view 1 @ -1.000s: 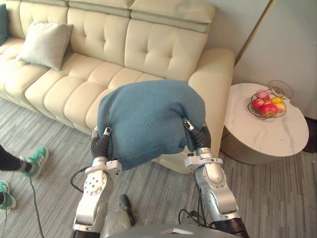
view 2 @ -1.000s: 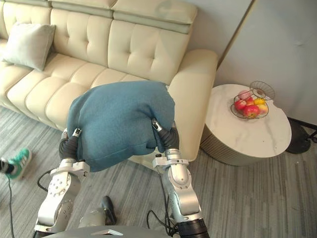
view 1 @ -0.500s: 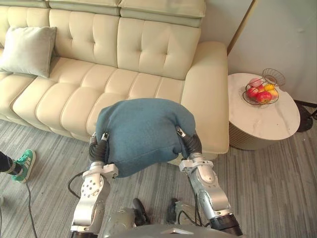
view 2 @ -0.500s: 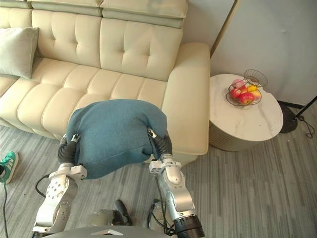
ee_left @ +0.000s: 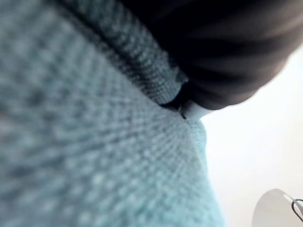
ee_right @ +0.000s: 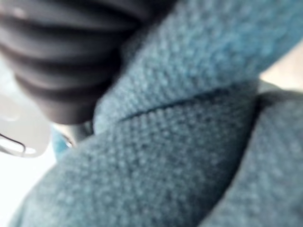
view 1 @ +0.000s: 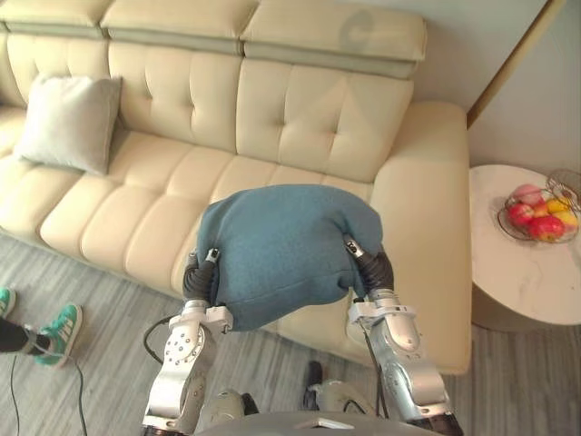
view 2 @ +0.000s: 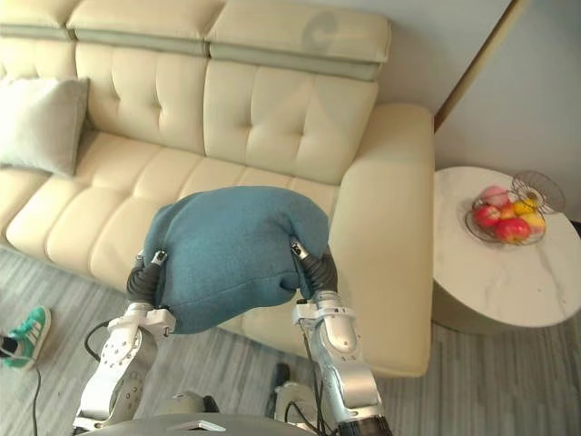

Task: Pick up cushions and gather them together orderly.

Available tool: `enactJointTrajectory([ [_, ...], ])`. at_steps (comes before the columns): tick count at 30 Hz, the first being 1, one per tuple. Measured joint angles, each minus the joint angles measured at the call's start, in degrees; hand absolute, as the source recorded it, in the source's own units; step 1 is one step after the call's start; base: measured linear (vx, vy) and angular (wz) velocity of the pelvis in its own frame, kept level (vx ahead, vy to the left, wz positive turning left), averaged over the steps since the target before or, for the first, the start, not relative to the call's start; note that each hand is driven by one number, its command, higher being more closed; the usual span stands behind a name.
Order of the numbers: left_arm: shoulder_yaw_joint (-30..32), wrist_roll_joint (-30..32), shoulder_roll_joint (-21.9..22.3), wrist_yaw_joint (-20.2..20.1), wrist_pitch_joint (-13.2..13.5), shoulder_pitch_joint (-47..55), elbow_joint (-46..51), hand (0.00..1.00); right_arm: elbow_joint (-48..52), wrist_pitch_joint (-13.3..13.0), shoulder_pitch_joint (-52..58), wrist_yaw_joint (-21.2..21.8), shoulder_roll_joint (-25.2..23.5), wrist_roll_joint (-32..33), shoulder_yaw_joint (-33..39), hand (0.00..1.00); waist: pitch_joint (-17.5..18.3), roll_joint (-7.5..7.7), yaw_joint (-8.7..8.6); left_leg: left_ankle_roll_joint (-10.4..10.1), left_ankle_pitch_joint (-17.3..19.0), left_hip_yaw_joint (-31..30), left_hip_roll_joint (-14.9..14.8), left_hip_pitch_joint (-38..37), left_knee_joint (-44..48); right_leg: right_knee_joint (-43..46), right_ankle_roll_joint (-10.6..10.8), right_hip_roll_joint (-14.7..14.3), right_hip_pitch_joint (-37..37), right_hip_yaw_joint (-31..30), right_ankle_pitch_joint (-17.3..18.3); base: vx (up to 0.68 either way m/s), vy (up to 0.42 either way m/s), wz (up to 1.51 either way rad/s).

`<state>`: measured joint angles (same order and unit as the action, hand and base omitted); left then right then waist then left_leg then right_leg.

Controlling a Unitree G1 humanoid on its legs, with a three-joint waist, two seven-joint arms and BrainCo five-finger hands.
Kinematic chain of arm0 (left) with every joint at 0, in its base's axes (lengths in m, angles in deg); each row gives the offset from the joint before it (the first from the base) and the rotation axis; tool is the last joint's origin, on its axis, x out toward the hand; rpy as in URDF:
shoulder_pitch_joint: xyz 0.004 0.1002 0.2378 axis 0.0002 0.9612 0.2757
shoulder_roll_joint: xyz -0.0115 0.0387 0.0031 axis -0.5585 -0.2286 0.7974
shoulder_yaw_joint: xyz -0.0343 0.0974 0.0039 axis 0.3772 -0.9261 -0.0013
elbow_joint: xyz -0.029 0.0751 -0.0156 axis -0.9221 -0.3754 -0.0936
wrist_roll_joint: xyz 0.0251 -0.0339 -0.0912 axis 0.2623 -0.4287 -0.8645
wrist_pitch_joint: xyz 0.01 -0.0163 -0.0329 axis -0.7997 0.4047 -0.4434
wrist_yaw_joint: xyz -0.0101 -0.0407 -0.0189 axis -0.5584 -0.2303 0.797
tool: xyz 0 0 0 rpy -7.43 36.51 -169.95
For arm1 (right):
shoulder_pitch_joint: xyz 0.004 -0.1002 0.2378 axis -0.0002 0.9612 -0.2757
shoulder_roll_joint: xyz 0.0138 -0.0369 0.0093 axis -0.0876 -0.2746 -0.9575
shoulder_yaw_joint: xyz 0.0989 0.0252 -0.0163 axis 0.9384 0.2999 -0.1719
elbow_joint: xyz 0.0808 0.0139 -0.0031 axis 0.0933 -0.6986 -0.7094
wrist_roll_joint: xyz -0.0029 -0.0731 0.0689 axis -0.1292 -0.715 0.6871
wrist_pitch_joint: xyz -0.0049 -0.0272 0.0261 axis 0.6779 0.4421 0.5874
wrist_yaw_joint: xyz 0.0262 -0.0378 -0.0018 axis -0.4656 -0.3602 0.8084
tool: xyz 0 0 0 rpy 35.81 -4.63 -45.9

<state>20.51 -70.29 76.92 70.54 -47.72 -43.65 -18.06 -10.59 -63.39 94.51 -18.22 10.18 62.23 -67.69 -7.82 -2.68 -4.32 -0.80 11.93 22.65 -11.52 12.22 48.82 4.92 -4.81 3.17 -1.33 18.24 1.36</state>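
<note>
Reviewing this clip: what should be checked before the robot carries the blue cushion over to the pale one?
1. Blue cushion held up between left hand and right hand: ok.
2. Grip security, both hands pinching the cushion's sides: ok.
3. Pale cushion in view, leaning against the sofa backrest: ok.
4. Seat beside it free: ok.
5. Person's shoe apart from the arms: ok.

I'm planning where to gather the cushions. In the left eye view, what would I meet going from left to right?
From the left: pale grey cushion → blue cushion → fruit bowl on the side table.
</note>
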Motion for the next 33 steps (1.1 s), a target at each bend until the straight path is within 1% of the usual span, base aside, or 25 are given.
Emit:
enactJointTrajectory([
  [1, -0.3, -0.2, 0.0, 0.0, 0.0, -0.3, 0.0, 1.00, 0.8, -0.1, 0.0, -0.2, 0.0, -0.1, 0.3, 1.00, -0.1, 0.21, 0.29, 0.2, 0.9, 0.0, -0.5, 1.4, -0.2, -0.1, 0.5, 0.6, 0.6, -1.1, 0.5, 0.32, 0.177, -0.44],
  [2, -0.8, -0.9, -0.1, -0.1, 0.1, -0.7, 0.0, 1.00, 0.8, -0.8, -0.6, -0.3, -0.1, -0.1, 1.0, 1.00, -0.4, 0.86, 0.62, 0.2, 2.0, -0.2, -1.4, 3.9, -3.3, -0.1, 1.9, 2.2, 1.5, -2.7, 1.4, 0.28, 0.237, -0.51],
  [4, -2.0, -1.0, -0.2, -0.3, 0.1, -0.9, 0.0, 1.00, 0.6, -0.9, -0.9, -0.3, -0.2, -0.1, 2.6, 1.00, -0.7, 1.45, 1.04, -0.4, 1.7, -1.7, -1.4, 6.0, -12.2, 0.3, 2.9, 4.7, 2.3, -4.7, 2.0, 0.25, 0.288, -0.55],
  [5, -2.4, -1.0, -0.2, -0.4, 0.1, -0.9, 0.0, 1.00, 0.3, -0.9, -0.9, -0.4, -0.2, -0.1, 2.9, 1.00, -0.7, 1.49, 1.04, -1.3, 0.7, -3.5, -1.0, 6.1, -17.9, 0.5, 3.3, 5.7, 2.6, -5.6, 2.1, 0.26, 0.383, -0.73],
  [6, -2.7, -1.0, -0.2, -0.5, 0.1, -0.8, 0.0, 1.00, -0.6, -0.9, -0.6, -0.9, -0.2, -0.1, 3.1, 1.00, -0.4, 1.01, 1.04, -3.1, -5.0, -10.3, 0.5, 4.1, -31.1, 0.8, 5.6, 7.1, 3.2, -8.0, 2.6, 0.34, 0.530, -1.06],
  [7, -2.9, -1.0, 0.1, -0.6, 0.1, -0.2, 0.1, 1.00, -1.6, -0.9, -0.6, -1.1, 0.2, -0.1, 3.1, 1.00, 0.4, -0.47, 1.29, -5.0, -13.1, -17.3, 0.3, 2.1, -39.6, 0.7, 9.2, 6.7, 3.2, -10.4, 3.8, 0.30, 0.485, -1.31],
  [8, -3.0, -1.0, -0.1, -0.6, 0.2, 0.3, -0.1, 1.00, -2.8, -1.1, -0.6, -1.1, 0.7, -0.2, 3.1, 1.00, 0.9, -1.65, 1.45, -9.8, -16.3, -20.7, -0.6, 1.6, -40.4, 0.4, 13.0, 6.9, 3.2, -12.2, 5.3, 0.30, 0.549, -0.89],
  [9, -2.8, -1.0, -1.9, -0.6, -0.1, -1.2, -2.1, 1.00, -6.2, -0.6, -0.4, -1.5, -1.8, -0.5, 3.3, 1.00, 1.0, 1.48, 0.13, -8.6, -15.5, -19.8, 2.1, 2.4, -37.8, 0.3, 13.3, 9.8, 2.7, -13.5, 5.5, 0.20, 0.398, -0.71],
  [10, -2.6, -1.0, -2.7, -0.4, -0.1, -1.2, -2.1, 1.00, -7.4, 0.0, -0.2, -1.5, -3.1, -0.6, 3.3, 1.00, 0.9, 2.40, 0.45, -7.7, -13.3, -19.4, 3.0, 2.5, -36.5, 1.3, 13.6, 9.5, 0.9, -14.8, 4.7, 0.17, 0.391, -0.61],
  [11, -2.6, -1.0, -3.0, -0.3, -0.1, -1.1, -2.4, 1.00, -7.4, 0.4, 0.8, -1.5, -4.2, -0.6, 3.1, 1.00, 0.6, 3.26, 0.78, -6.0, -10.3, -17.3, 3.7, 3.0, -32.3, 2.3, 13.8, 10.2, -0.2, -14.7, 3.5, 0.07, 0.205, -0.78],
  [12, -2.6, -1.0, -3.0, -0.3, -0.1, -0.7, -2.4, 1.00, -7.4, 0.5, 1.0, -1.4, -4.3, -0.6, 2.9, 1.00, 0.6, 3.16, 0.80, -5.6, -9.1, -16.2, 3.7, 3.0, -30.7, 2.4, 14.2, 10.3, -0.2, -15.9, 2.5, 0.10, 0.346, -0.94],
  [13, -2.6, -1.0, -3.2, -0.3, -0.1, 0.5, -2.3, 1.00, -7.4, 0.6, 1.7, -1.3, -4.4, -0.6, 2.4, 1.00, 0.7, 2.92, 0.92, -4.8, -5.9, -14.1, 3.3, 2.8, -27.6, 2.5, 14.6, 10.6, -0.6, -19.0, 1.1, 0.08, 0.349, -0.98],
  [14, -2.6, -1.0, -3.3, -0.3, -0.1, 1.0, -2.2, 1.00, -7.4, 0.6, 1.9, -1.3, -4.9, -0.7, 2.2, 1.00, 0.7, 3.01, 0.90, -4.3, -4.1, -12.1, 2.9, 2.8, -25.6, 2.4, 15.1, 10.8, -1.3, -21.1, 0.2, 0.06, 0.338, -1.22],
  [16, -2.5, -1.0, -3.6, -0.4, -0.1, 1.2, -2.2, 1.00, -7.4, 0.6, 1.9, -1.0, -4.9, -0.7, 2.2, 1.00, 0.8, 3.16, 1.07, -3.7, -2.0, -8.6, 2.0, 3.0, -24.0, 2.1, 15.5, 10.9, -3.7, -24.5, -1.9, -0.03, 0.192, -1.12],
  [17, -2.2, -1.0, -3.6, -0.4, -0.1, 1.2, -2.2, 1.00, -7.4, 0.6, 1.7, -0.9, -4.9, -0.8, 2.0, 1.00, 0.8, 3.23, 1.14, -3.3, -1.1, -5.9, 1.7, 2.9, -24.0, 1.7, 15.4, 10.8, -5.7, -26.5, -4.3, -0.06, 0.241, -1.45],
  [18, -1.5, -0.9, -3.5, -0.6, -0.1, 1.2, -2.1, 1.00, -7.9, 0.5, 1.0, -0.9, -4.8, -1.6, 1.7, 1.00, 0.9, 3.25, 1.14, -2.2, -0.6, -2.6, 1.5, 2.6, -24.5, 0.8, 14.8, 10.7, -8.4, -26.6, -8.1, -0.06, 0.235, -1.45],
  [19, -1.0, -0.9, -3.4, -0.8, -0.1, 1.2, -2.1, 1.00, -8.6, 0.5, 0.3, -0.9, -4.8, -1.9, 1.5, 1.00, 0.9, 3.34, 1.16, -2.0, -0.6, -1.3, 1.5, 2.3, -25.0, 0.2, 14.2, 10.7, -9.2, -25.7, -9.8, -0.08, 0.216, -1.74],
  [20, 0.3, -0.9, -3.2, -1.0, -0.2, 1.3, -2.2, 1.00, -11.2, 0.5, -1.5, -0.4, -4.8, -2.5, 1.2, 1.00, 0.9, 3.38, 1.59, -0.7, -1.2, 3.0, 1.4, 0.4, -27.6, -3.1, 10.7, 10.8, -10.5, -19.0, -15.3, -0.08, 0.172, -1.49],
  [21, 0.7, -0.8, -3.1, -1.0, -0.2, 1.3, -2.2, 1.00, -12.4, 0.5, -2.2, 0.1, -4.8, -2.5, 1.2, 1.00, 0.8, 3.31, 1.68, -0.3, -1.6, 5.2, 1.2, -0.8, -29.0, -2.0, 10.0, 10.7, -11.0, -14.3, -14.3, -0.07, 0.156, -1.51],
  [22, 1.2, -0.8, -2.5, -1.0, -0.2, 1.5, -2.2, 1.00, -13.6, 0.5, -2.3, 0.2, -4.4, -2.5, 0.8, 1.00, 0.8, 3.34, 1.56, -0.7, -2.2, 6.8, 1.8, -2.4, -30.1, -1.2, 9.6, 10.3, -10.4, -9.3, -12.1, -0.04, 0.125, -0.87],
  [25, 2.1, -0.2, -1.3, -1.1, -0.2, 1.6, -2.2, 1.00, -13.6, 0.5, -2.2, 0.6, -2.8, -2.5, -0.2, 1.00, 0.6, 2.91, 0.97, -0.6, -2.2, 7.0, 2.9, -3.1, -30.0, -2.2, 10.1, 10.8, -9.3, -8.5, -11.4, -0.03, 0.072, -0.15],
  [27, 2.4, 0.7, -1.3, -1.1, -0.2, 2.0, -2.2, 1.00, -13.8, 0.5, -1.9, 1.6, -2.6, -2.4, -0.3, 1.00, 0.6, 2.96, 1.16, -1.6, -2.2, 5.3, 3.0, -3.2, -30.1, -1.7, 10.8, 10.7, -8.2, -8.3, -8.3, -0.02, -0.049, 0.32],
  [29, 2.7, 1.1, -1.1, -1.2, -0.2, 2.4, -2.2, 1.00, -14.4, 0.5, -2.0, 2.2, -2.6, -2.4, -0.3, 1.00, 0.6, 2.83, 1.82, -2.0, -2.5, 3.9, 3.0, -3.4, -30.8, -1.6, 11.6, 10.2, -7.9, -8.2, -7.7, -0.01, -0.084, 0.15],
  [31, 3.6, 1.4, -0.6, -1.2, -0.2, 2.9, -2.1, 1.00, -15.7, 0.6, -2.4, 2.5, -2.6, -2.4, -0.9, 1.00, 0.7, 2.72, 2.89, -2.8, -3.7, 2.1, 2.9, -3.5, -32.2, -2.4, 11.5, 9.1, -7.6, -7.9, -7.6, 0.00, -0.103, 0.01],
  [33, 4.1, 1.5, -0.6, -1.2, -0.4, 3.0, -2.1, 1.00, -15.8, 0.6, -2.5, 2.6, -2.6, -2.4, -1.3, 1.00, 0.7, 2.72, 3.07, -2.8, -4.6, 1.0, 2.7, -3.5, -32.8, -3.6, 11.1, 8.5, -6.7, -7.2, -7.8, 0.03, -0.094, 0.11],
])
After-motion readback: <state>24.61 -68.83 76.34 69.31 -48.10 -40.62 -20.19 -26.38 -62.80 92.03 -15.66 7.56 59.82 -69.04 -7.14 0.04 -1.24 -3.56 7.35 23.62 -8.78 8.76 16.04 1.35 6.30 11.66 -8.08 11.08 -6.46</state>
